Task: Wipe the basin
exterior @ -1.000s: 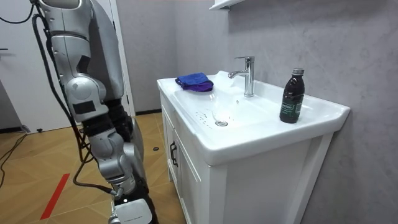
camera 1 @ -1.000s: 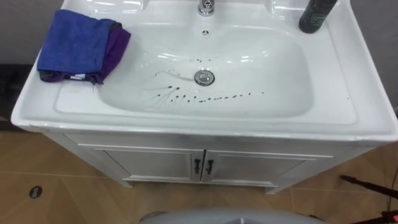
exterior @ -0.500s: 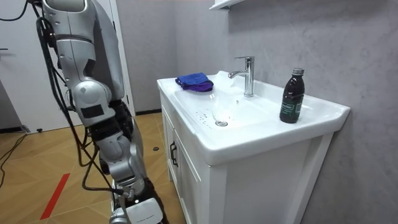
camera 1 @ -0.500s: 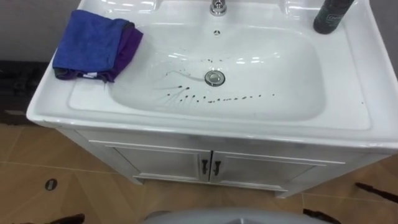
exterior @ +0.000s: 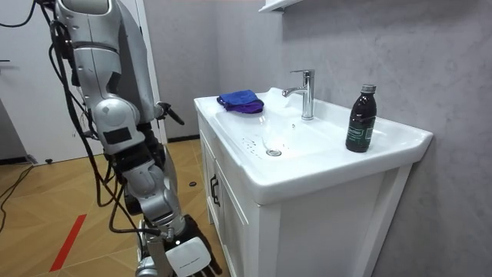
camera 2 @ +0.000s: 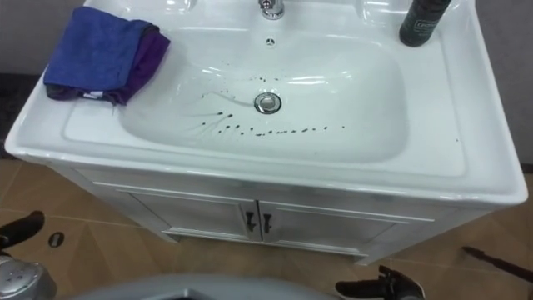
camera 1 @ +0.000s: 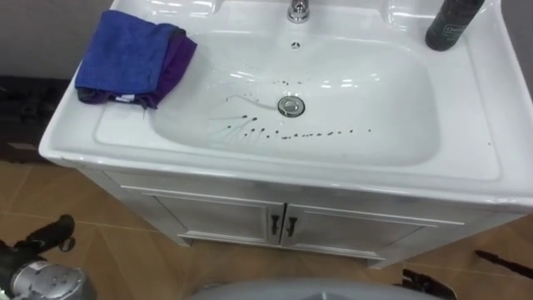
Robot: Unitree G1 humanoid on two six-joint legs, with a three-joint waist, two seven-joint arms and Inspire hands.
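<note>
the blue cloth [camera 1: 125, 54] sits left of the spotty basin [camera 1: 379, 92]. the left robot hand [camera 1: 48, 233] and the right robot hand [camera 2: 381, 289] are low in front of the basin. they are open.

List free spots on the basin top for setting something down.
Free: the whole front rim, and the right ledge in front of the bottle. Crowded: blue cloth back left, faucet back centre, bottle back right.
</note>
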